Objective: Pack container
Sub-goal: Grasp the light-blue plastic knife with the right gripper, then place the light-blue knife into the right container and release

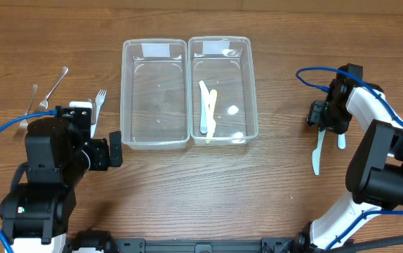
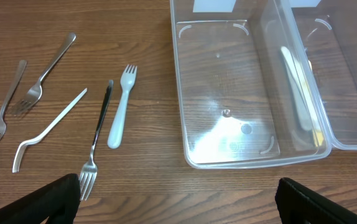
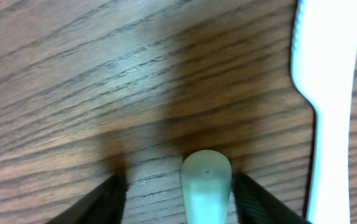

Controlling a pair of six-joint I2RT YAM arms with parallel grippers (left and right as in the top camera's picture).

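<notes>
Two clear plastic containers stand side by side at the table's middle back. The left container holds nothing. The right container holds one white and one pale yellow plastic utensil. My right gripper is low over the table at the far right, open, its fingers on either side of a pale plastic utensil handle. A white plastic knife lies beside it. My left gripper is open and empty in front of the left container.
Left of the containers lie a white plastic fork, a metal fork, a bent white utensil and two more metal forks. The right arm's blue cable loops above the table.
</notes>
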